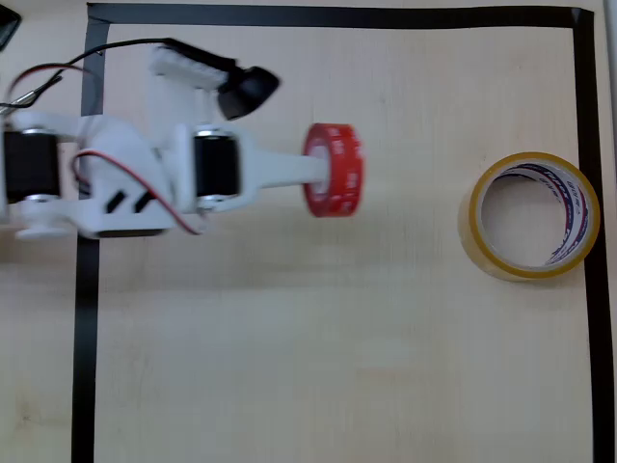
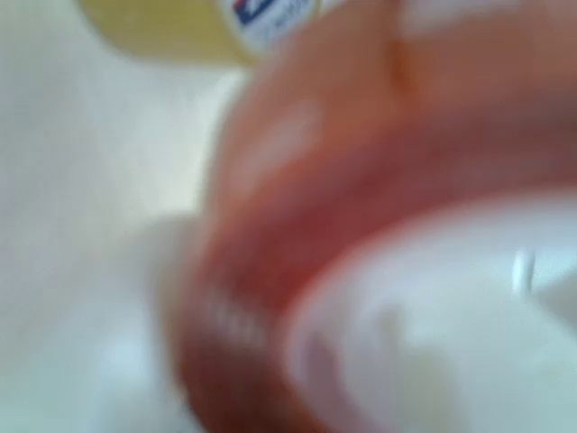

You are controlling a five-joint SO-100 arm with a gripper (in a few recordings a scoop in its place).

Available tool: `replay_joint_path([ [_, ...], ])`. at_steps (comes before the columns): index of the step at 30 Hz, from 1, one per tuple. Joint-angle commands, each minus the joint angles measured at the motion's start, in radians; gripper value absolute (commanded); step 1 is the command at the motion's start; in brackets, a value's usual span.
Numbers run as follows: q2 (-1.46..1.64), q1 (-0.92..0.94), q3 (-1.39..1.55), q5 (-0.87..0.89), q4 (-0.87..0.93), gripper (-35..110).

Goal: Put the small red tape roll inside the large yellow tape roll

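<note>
Small red tape roll: glossy red ring with white printed marks on its outer band, showing edge-on in the overhead view, held up in the air on edge rather than lying flat. It is sitting at the tip of the white gripper, whose fingers are clamped on it; one finger is reaching from 9 o'clock into the roll's hole. In the wrist view the roll is looming very close and blurred, with a white inner core visible at 4 o'clock of the picture.

Large yellow tape roll: translucent yellow ring lying flat on the counter, hole facing up, white core carrying red and blue print. It is lying at about 3 o'clock from the red roll, well apart from it, just beside the right-hand tape border. In the wrist view a yellow edge with a bit of blue and red print is peeking in at 12 o'clock.

Surface: pale wood-grain counter, with a work area being marked out by black tape lines along the top, left and right. The white arm, with black motors and red and black wires, is crossing the left border at 9 o'clock.
</note>
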Motion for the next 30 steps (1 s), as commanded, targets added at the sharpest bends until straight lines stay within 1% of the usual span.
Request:
replay_joint_path([
  [1,-0.071,-0.002,-0.273,0.035,-0.049,0],
  [5,-0.141,-0.014,-0.373,0.035,-0.06,0],
  [9,-0.201,-0.02,-0.393,0.035,-0.193,0],
  [10,-0.222,-0.02,-0.414,0.035,-0.199,0],
  [20,-0.428,-0.015,-0.641,0.035,-0.199,0],
  [30,-0.529,-0.005,-0.727,0.035,-0.199,0],
])
